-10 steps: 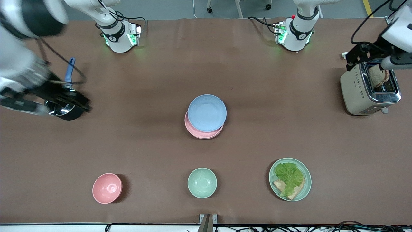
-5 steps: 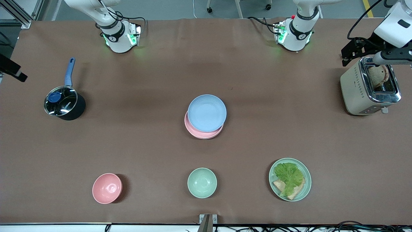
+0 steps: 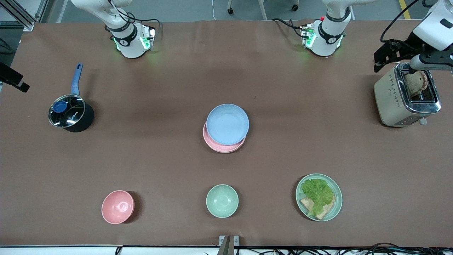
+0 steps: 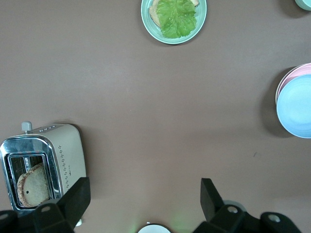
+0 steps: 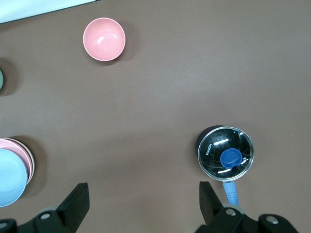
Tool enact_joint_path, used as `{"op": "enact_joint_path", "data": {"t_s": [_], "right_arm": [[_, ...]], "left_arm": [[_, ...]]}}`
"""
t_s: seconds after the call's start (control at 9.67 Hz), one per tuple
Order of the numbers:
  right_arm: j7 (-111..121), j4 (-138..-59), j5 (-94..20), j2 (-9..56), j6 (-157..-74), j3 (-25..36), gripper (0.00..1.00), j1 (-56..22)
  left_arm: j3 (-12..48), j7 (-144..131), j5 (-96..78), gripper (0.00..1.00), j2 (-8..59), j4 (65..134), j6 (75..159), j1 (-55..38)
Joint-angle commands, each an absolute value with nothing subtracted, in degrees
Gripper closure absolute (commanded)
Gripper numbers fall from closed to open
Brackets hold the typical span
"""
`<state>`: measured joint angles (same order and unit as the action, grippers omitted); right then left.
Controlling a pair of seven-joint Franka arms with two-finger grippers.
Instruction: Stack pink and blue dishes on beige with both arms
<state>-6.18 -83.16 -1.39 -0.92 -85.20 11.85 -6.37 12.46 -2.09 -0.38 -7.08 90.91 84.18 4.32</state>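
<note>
The light blue plate (image 3: 227, 124) lies on the pink plate (image 3: 220, 146) at the middle of the table, shifted a little so the pink rim shows toward the front camera. No beige plate shows on its own; whether it lies under the stack I cannot tell. The left wrist view catches the blue plate (image 4: 296, 109) and the pink plate (image 4: 290, 77) at its edge. My left gripper (image 4: 144, 199) hangs open and empty, high over the table by the toaster. My right gripper (image 5: 143, 201) is open and empty too, high over the pot's end of the table.
A black pot (image 3: 67, 115) with glass lid and blue handle stands at the right arm's end. A toaster (image 3: 393, 95) holding bread stands at the left arm's end. Near the front edge are a pink bowl (image 3: 118, 207), a pale green bowl (image 3: 222, 200) and a green plate (image 3: 336, 209) with lettuce and bread.
The right arm has swung up and away from over the pot, toward the table's end. The left hand has hardly moved by the toaster. The plates have not moved.
</note>
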Motion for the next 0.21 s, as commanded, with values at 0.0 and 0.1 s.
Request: {"op": "enact_joint_path", "data": {"t_s": [0.0, 0.1], "right_arm": [[-5.62, -82.79, -0.09, -1.05, -84.46, 11.34, 0.00, -6.06], [-5.62, -82.88, -0.09, -1.05, -84.38, 11.42, 0.00, -5.89]], "left_arm": [[12.30, -1.05, -1.32, 0.00, -5.71, 90.27, 84.11, 4.57], [12.30, -1.32, -1.23, 0.00, -5.71, 90.18, 84.11, 4.66]]}}
